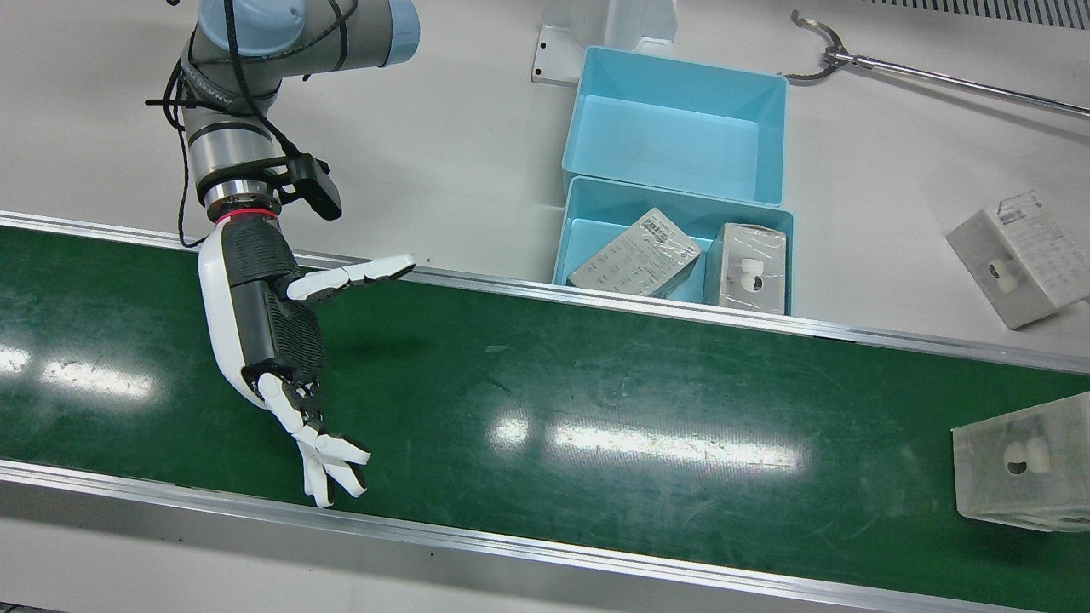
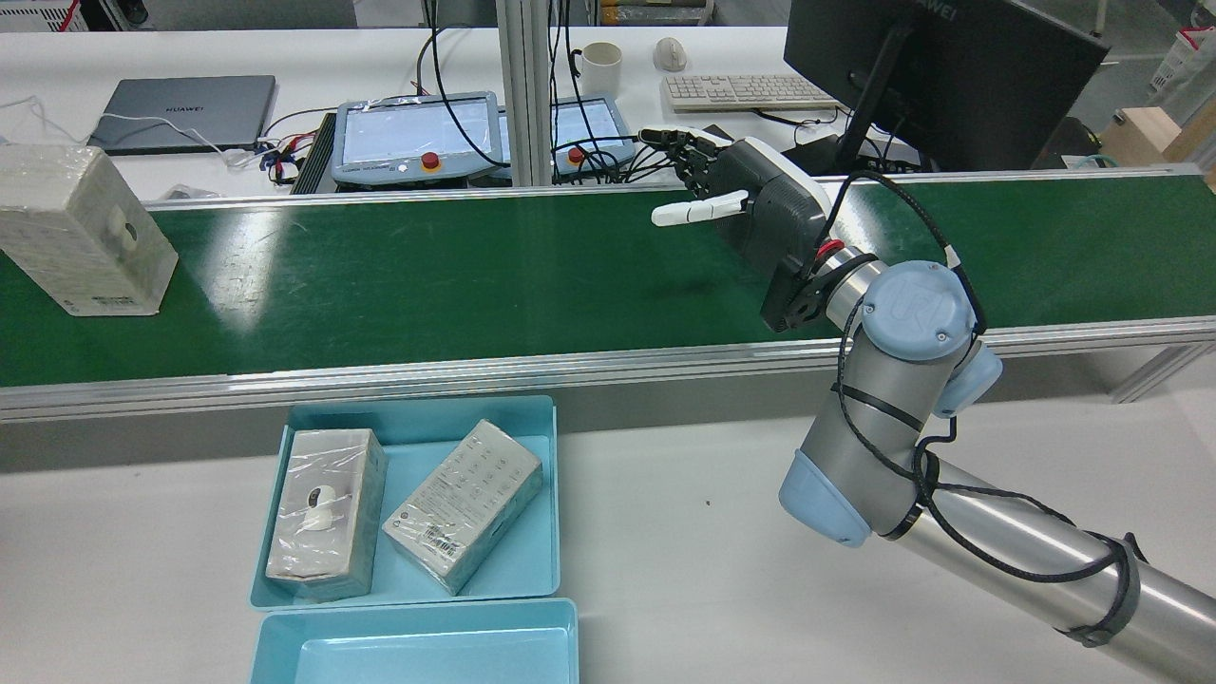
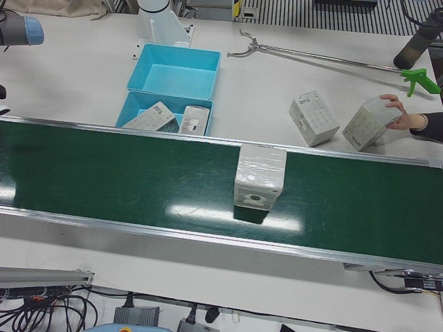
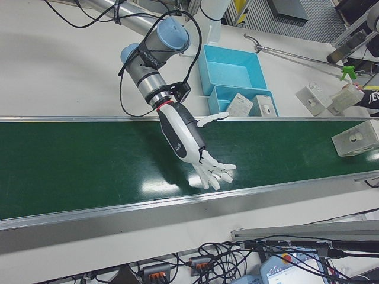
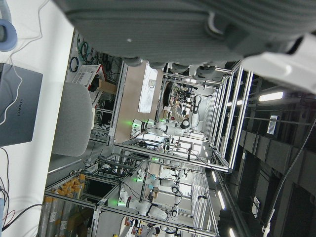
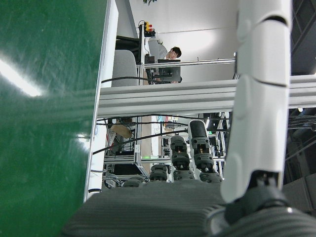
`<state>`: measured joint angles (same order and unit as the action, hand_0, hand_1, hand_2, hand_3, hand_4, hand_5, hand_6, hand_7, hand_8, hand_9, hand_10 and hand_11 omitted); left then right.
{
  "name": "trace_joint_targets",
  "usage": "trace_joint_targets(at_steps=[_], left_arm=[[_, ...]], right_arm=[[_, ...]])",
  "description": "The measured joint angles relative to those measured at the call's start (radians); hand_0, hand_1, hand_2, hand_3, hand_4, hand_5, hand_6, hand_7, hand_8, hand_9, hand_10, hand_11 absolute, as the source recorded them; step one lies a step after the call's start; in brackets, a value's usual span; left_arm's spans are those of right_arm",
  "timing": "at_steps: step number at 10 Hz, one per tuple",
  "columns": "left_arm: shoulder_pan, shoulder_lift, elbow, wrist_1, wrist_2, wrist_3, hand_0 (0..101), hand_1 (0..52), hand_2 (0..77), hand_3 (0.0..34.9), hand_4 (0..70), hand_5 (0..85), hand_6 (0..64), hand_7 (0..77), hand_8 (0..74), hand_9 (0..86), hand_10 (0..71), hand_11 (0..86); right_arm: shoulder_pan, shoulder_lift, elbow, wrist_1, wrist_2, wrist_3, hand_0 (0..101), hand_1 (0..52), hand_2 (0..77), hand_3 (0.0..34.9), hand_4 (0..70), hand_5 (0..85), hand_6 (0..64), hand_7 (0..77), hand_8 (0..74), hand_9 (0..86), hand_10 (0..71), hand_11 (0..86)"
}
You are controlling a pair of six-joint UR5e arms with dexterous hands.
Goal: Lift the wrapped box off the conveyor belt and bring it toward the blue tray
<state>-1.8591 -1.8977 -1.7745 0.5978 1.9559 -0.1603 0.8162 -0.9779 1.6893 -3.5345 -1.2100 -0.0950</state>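
Observation:
The wrapped box [image 1: 1022,464] stands on the green conveyor belt [image 1: 596,392], far to the view's right of my right hand [image 1: 272,340]. It also shows in the rear view [image 2: 81,233], the left-front view [image 3: 259,176] and the right-front view [image 4: 355,137]. My right hand is open and empty above the belt, fingers spread, also seen in the rear view [image 2: 750,204] and the right-front view [image 4: 186,139]. Two blue trays sit beside the belt: the near one [image 1: 588,221] holds two wrapped boxes, the far one [image 1: 673,128] holds nothing. My left hand [image 5: 187,24] shows only as a palm edge.
More wrapped boxes lie on the white table [image 1: 1018,255], [image 3: 313,117], and a person's hand holds one [image 3: 370,123]. A long grabber tool [image 1: 851,60] lies to the right of the trays. A laptop [image 2: 185,100] and pendants [image 2: 408,138] stand beyond the belt.

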Motion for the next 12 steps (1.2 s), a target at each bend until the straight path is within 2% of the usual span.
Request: trace_joint_targets(at_steps=[1,4,5,6,7,10,11,12], left_arm=[[0.000,0.000,0.000,0.000,0.000,0.000,0,0.0,1.1,0.0,0.0,1.1,0.5,0.5,0.5,0.5,0.5,0.5],[0.000,0.000,0.000,0.000,0.000,0.000,0,0.0,0.5,0.0,0.0,1.1,0.5,0.5,0.5,0.5,0.5,0.5],[0.000,0.000,0.000,0.000,0.000,0.000,0,0.0,0.5,0.0,0.0,1.1,0.5,0.5,0.5,0.5,0.5,0.5],[0.000,0.000,0.000,0.000,0.000,0.000,0,0.0,0.5,0.0,0.0,1.1,0.5,0.5,0.5,0.0,0.5,0.5],[0.000,0.000,0.000,0.000,0.000,0.000,0,0.0,0.5,0.0,0.0,1.1,0.5,0.5,0.5,0.0,0.5,0.5],[0.000,0.000,0.000,0.000,0.000,0.000,0,0.0,1.1,0.0,0.0,1.1,0.5,0.5,0.5,0.5,0.5,0.5],[0.000,0.000,0.000,0.000,0.000,0.000,0,0.0,1.1,0.0,0.0,1.1,0.5,0.5,0.5,0.0,0.5,0.5],[0.000,0.000,0.000,0.000,0.000,0.000,0,0.0,0.5,0.0,0.0,1.1,0.5,0.5,0.5,0.0,0.5,0.5]], right_arm=[[-0.003,0.002,0.000,0.005,-0.001,-0.001,48,16.9,9.3,0.0,12.0,20.2,4.9,6.5,2.7,5.4,0.0,0.5],[-0.006,0.003,0.000,0.010,-0.001,-0.003,48,15.3,6.5,0.0,12.0,20.2,4.9,4.4,2.2,5.4,0.0,0.5],[-0.006,0.003,0.000,0.011,-0.002,-0.004,48,15.3,9.3,0.0,12.0,20.2,4.9,4.4,2.2,5.4,0.0,1.1],[-0.006,0.004,0.000,0.011,-0.002,-0.004,49,18.5,12.5,0.0,12.0,20.2,3.8,4.4,2.2,5.4,0.0,0.5],[-0.007,0.004,0.000,0.011,-0.002,-0.005,49,13.6,9.8,0.0,10.9,20.2,3.8,3.8,2.2,5.4,0.0,0.5],[-0.009,0.003,0.001,0.011,-0.002,-0.004,49,16.4,9.3,0.0,10.9,20.2,3.8,3.8,2.2,5.4,0.0,0.5],[-0.009,0.003,0.001,0.011,-0.002,-0.003,48,11.5,8.2,0.0,9.8,19.1,1.6,3.8,2.2,3.8,0.0,0.5],[-0.009,0.002,0.001,0.011,-0.001,-0.001,48,14.7,7.1,0.0,9.8,19.1,2.7,3.3,0.5,3.8,0.0,0.5]])
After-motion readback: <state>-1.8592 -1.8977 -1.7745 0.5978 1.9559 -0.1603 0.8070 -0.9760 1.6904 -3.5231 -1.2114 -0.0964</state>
